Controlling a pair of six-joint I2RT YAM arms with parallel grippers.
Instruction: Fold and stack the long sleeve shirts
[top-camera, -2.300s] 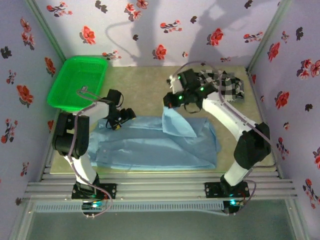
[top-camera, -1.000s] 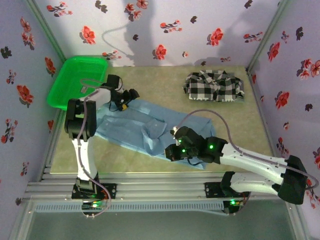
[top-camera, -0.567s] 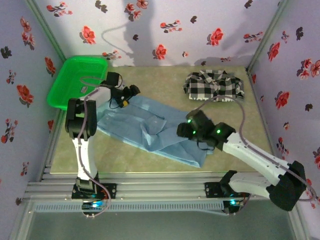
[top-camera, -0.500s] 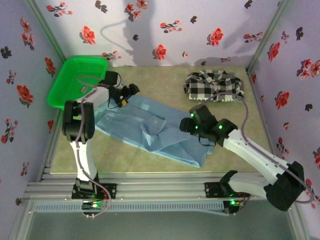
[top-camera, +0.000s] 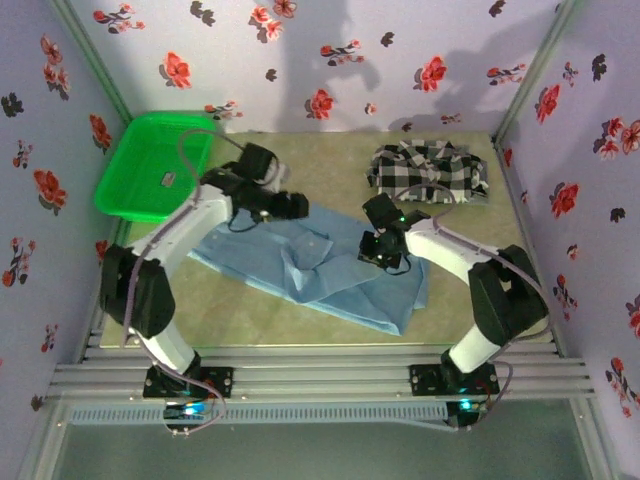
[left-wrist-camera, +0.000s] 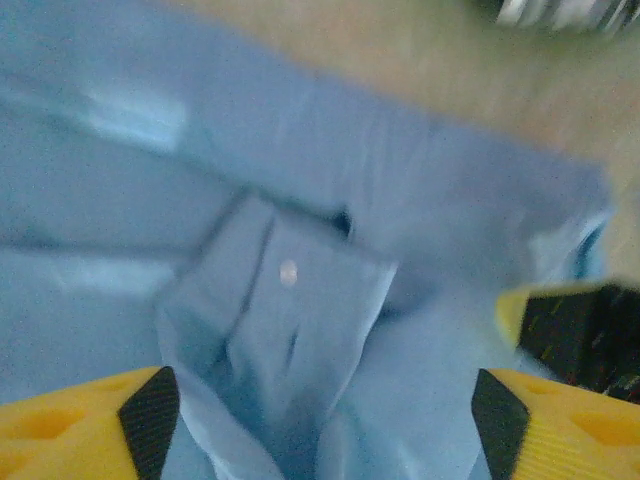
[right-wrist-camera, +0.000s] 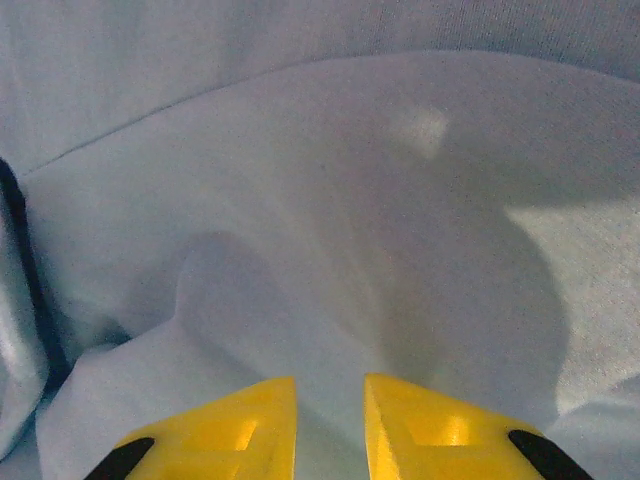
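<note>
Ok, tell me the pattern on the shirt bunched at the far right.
The shirt is black-and-white checked; the top external view shows it best.

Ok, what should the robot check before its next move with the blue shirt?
1. Left pincer open above the blue shirt: ok.
2. Right pincer really gripping cloth: not ok, still part open.
3. Blue shirt lying flat: not ok, rumpled in the middle.
4. Checked shirt lying apart from the blue shirt: ok.
5. Green basket apart from the blue shirt: ok.
</note>
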